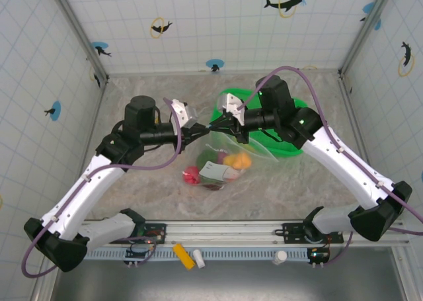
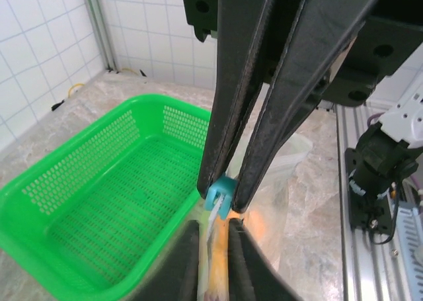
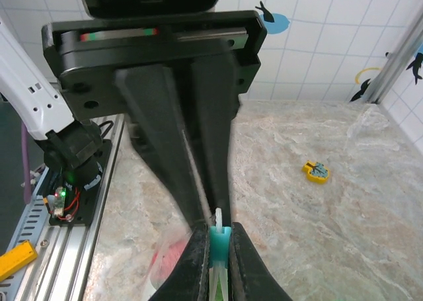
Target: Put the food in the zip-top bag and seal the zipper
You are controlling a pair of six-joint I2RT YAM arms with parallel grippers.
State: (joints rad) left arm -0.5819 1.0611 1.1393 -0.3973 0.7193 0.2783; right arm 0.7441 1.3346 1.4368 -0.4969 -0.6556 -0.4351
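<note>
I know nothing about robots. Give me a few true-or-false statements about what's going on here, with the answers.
1. The green basket holds nothing. True.
2. The food lies loose, outside the clear bag. False: it sits inside the bag.
3. The right arm's fingers pinch the zipper's teal end. True.
4. The left arm's fingers hang open, far from the bag. False: they are just opening, letting go of the bag's top edge, right beside the right arm's fingers.
5. The yellow trinket is in the basket. False: it lies on the bare table.
</note>
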